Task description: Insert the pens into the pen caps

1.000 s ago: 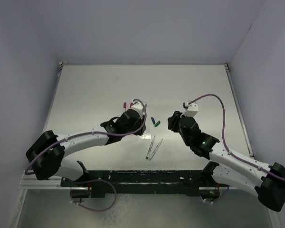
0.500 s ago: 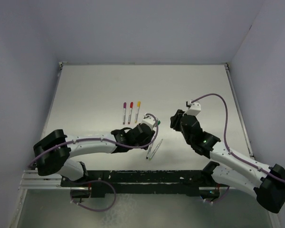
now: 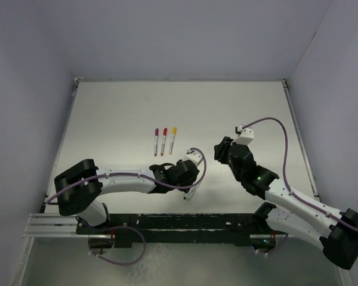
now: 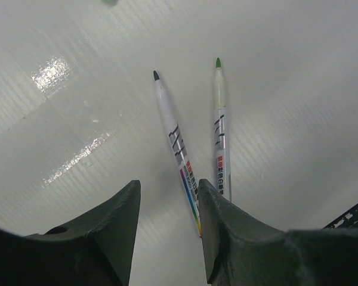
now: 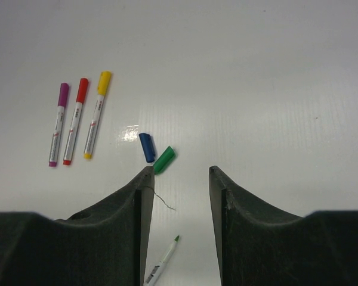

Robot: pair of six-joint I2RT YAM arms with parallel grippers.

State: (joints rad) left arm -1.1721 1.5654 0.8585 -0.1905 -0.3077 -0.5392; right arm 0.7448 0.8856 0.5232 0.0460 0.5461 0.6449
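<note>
We see our left fingers (image 4: 113, 238) parted, empty, near a blue-tipped white plastic pen (image 4: 174, 137) and a green-tipped white pen (image 4: 219, 131) on the white tabletop (image 4: 286, 71) — our right fingers (image 5: 125, 208) parted too, holding nothing.

On the flat white tabletop (image 3: 119, 113) three thin, white-barrelled marker pens (image 3: 164, 140) lie side by side, capped purple, red and yellow from left to right, with the caps toward the far edge. The white-and-black left arm (image 3: 125, 179) stretches low from the near left corner to the middle of the table. Its dark wrist sits just on the near side of those pens, and a sliver of pale pen barrel (image 3: 188, 194) pokes out beneath it. The white-and-black right arm (image 3: 286, 199) reaches in from the near right corner, its dark head close beside the left wrist but apart from it.
</note>
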